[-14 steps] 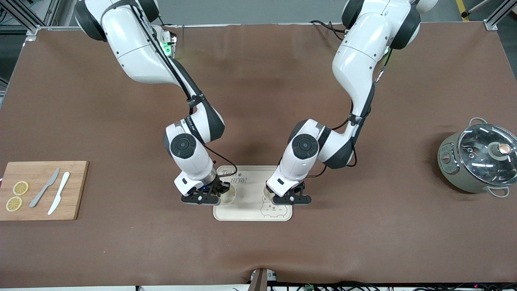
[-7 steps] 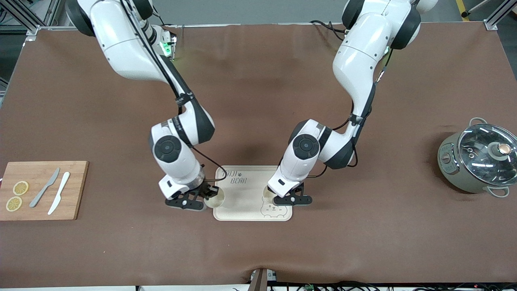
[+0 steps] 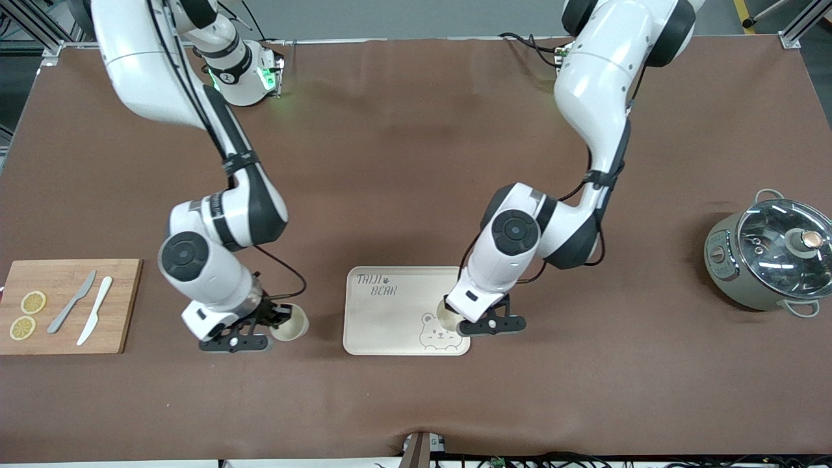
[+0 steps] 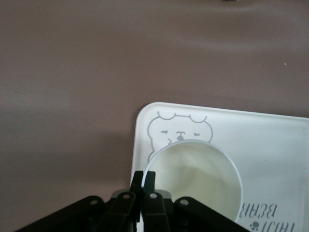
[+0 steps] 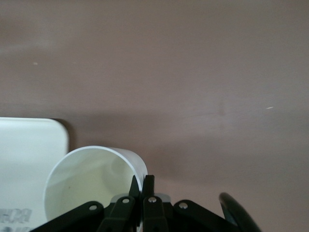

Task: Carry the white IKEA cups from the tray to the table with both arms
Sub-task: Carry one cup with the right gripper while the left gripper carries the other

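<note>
Two cream-white cups are each gripped by the rim. My right gripper (image 3: pixel 276 322) is shut on one cup (image 3: pixel 290 323), well above the brown table between the cutting board and the beige tray (image 3: pixel 390 318). In the right wrist view the fingers (image 5: pixel 143 182) pinch that cup's wall (image 5: pixel 91 181), with the tray's corner (image 5: pixel 29 145) beside it. My left gripper (image 3: pixel 465 321) is shut on the other cup (image 3: pixel 447 314) at the tray's edge toward the left arm's end, next to the bear drawing. In the left wrist view the fingers (image 4: pixel 143 178) clamp its rim (image 4: pixel 195 179) over the tray (image 4: pixel 270 140).
A wooden cutting board (image 3: pixel 120 305) with two lemon slices and two knives lies at the right arm's end of the table. A grey pot with a glass lid (image 3: pixel 770 253) stands at the left arm's end. A brown mat covers the table.
My right arm has carried its cup off the tray toward the cutting board. My left arm has shifted its cup a little toward the left arm's end of the tray.
</note>
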Tool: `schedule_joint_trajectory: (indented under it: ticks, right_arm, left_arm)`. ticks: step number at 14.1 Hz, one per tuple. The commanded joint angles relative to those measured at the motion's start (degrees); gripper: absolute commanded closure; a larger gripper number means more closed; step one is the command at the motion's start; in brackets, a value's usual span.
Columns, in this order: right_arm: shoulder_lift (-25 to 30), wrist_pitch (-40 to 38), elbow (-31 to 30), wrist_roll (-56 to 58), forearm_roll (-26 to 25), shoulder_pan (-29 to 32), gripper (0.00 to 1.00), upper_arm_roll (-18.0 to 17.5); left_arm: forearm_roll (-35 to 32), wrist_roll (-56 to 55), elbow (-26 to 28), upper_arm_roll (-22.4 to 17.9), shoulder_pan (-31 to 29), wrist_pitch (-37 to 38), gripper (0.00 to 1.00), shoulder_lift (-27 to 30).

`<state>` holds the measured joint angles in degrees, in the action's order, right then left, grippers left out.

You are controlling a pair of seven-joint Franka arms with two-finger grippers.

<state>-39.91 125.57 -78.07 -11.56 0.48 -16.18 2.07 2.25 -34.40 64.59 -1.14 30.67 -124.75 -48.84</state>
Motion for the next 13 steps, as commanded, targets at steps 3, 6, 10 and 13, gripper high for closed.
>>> schedule_joint_trajectory:
  ticks: [3,6,10,13]
  right_arm:
    - [3.2,-0.4,-4.8,14.6,3.1,7.8,1.0,-1.1]
    - [3.1,0.3,-6.2,21.7,5.9,11.7,1.0,-1.1]
    - [3.0,1.3,-7.5,26.1,5.9,15.1,1.0,-1.0]
    - [3.1,7.3,-12.3,29.7,5.9,16.8,1.0,-1.0]
  left_arm:
    - [-0.9,7.6,19.6,0.0,-3.2,3.5,1.0,18.1]
    - [-0.9,15.7,31.3,0.3,-7.1,3.4,1.0,28.5]
    - [-0.8,24.7,48.4,0.5,-12.0,-4.6,1.0,40.5]
    - [-0.8,29.3,55.8,0.5,-14.4,-6.9,1.0,45.0]
